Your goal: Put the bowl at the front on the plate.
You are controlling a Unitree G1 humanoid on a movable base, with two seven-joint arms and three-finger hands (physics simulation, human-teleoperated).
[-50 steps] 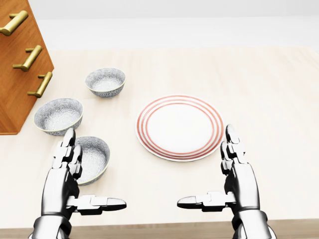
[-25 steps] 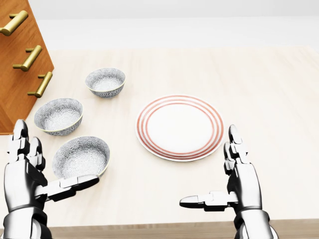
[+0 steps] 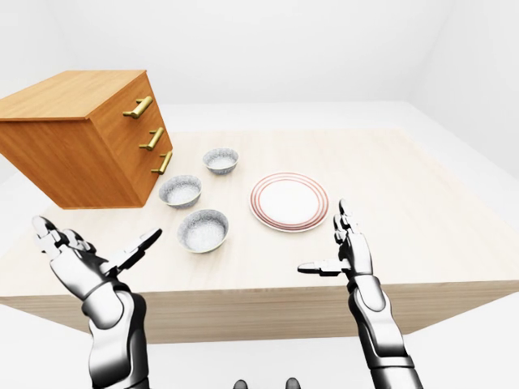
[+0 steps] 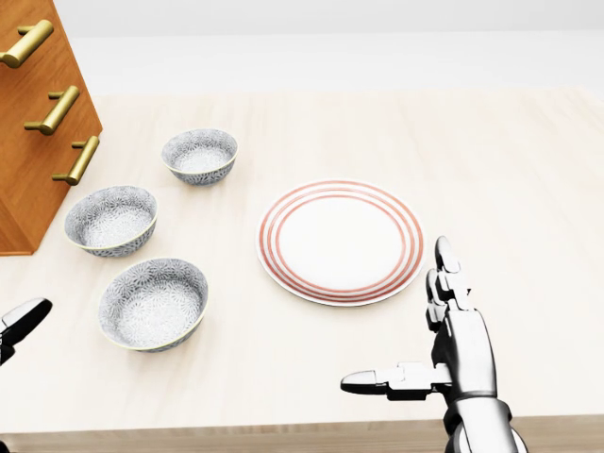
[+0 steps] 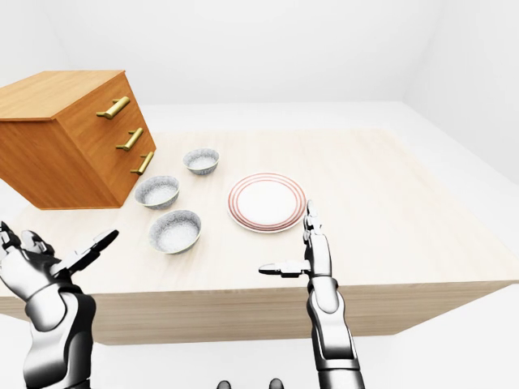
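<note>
Three patterned grey bowls stand in a row at the left of the head view. The nearest bowl is lowest in the picture, with a second bowl and a third bowl above it. The red-ringed white plate lies to their right. My left hand is open, palm down, off the table's near edge and left of the nearest bowl, apart from it; only its thumb tip shows in the head view. My right hand is open and empty, below and right of the plate.
A wooden drawer cabinet with brass handles stands at the upper left, close to the second bowl. The pale wooden table stretches to the right of the plate. Its near edge runs along the bottom of the head view.
My left hand has swung left, away from the nearest bowl, almost out of the head view. The bowl stays in place. The right hand has barely moved.
</note>
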